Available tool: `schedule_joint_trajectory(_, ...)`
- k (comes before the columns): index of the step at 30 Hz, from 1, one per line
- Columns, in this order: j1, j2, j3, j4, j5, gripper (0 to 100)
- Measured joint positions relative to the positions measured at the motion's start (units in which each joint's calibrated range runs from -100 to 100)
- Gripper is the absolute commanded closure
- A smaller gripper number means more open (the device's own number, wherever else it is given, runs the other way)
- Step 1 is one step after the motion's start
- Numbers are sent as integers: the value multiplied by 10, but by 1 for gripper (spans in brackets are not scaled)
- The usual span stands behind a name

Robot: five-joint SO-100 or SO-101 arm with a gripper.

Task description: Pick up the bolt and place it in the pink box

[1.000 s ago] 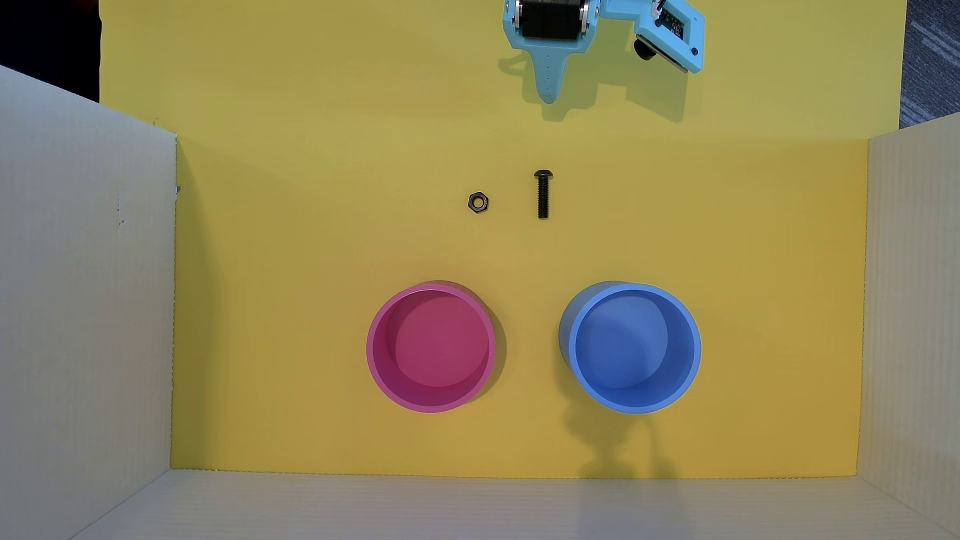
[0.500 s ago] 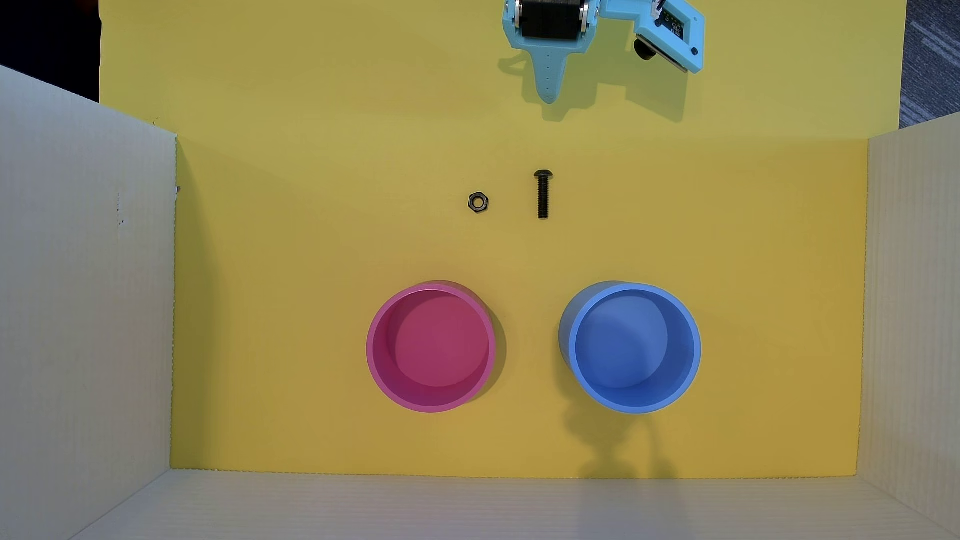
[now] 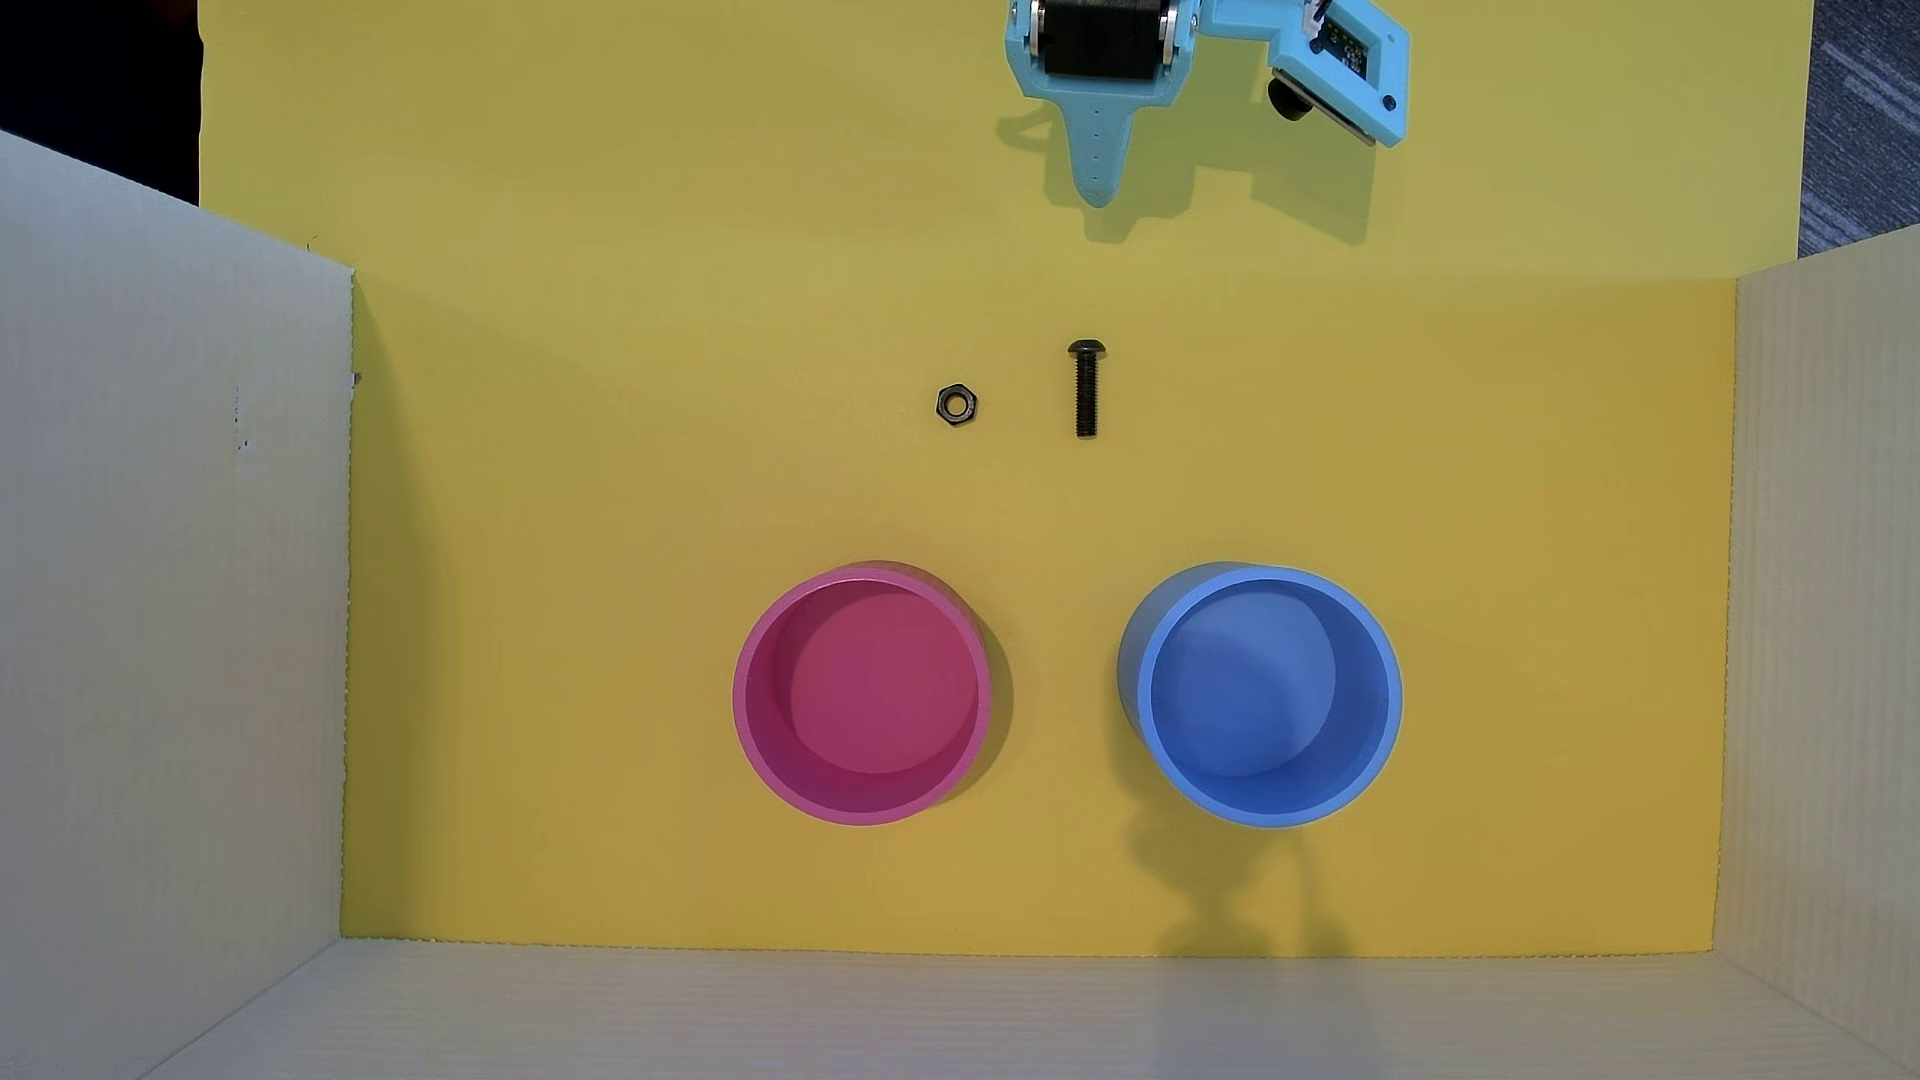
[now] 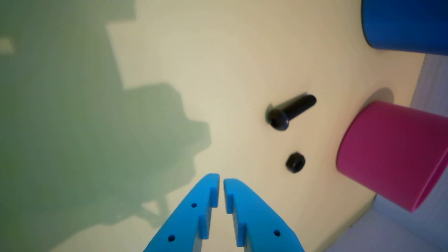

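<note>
The black bolt (image 3: 1086, 388) lies flat on the yellow sheet, head toward the arm, and shows in the wrist view too (image 4: 290, 111). The pink box (image 3: 862, 694) stands upright and empty, below and left of the bolt in the overhead view; the wrist view shows its outer wall (image 4: 392, 154). My light-blue gripper (image 3: 1097, 192) hovers at the top of the overhead view, well apart from the bolt. Seen from the wrist, the gripper (image 4: 221, 180) is shut, its fingertips nearly touching with nothing between them.
A small dark hex nut (image 3: 956, 404) lies just left of the bolt and also shows in the wrist view (image 4: 295, 162). A blue round tub (image 3: 1262, 694) stands right of the pink one. White corrugated walls (image 3: 166, 623) enclose the yellow sheet on three sides.
</note>
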Motion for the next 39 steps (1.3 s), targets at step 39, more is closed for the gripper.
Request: schedule_joint_trajectory(39,-4,0,5,0,-1,99)
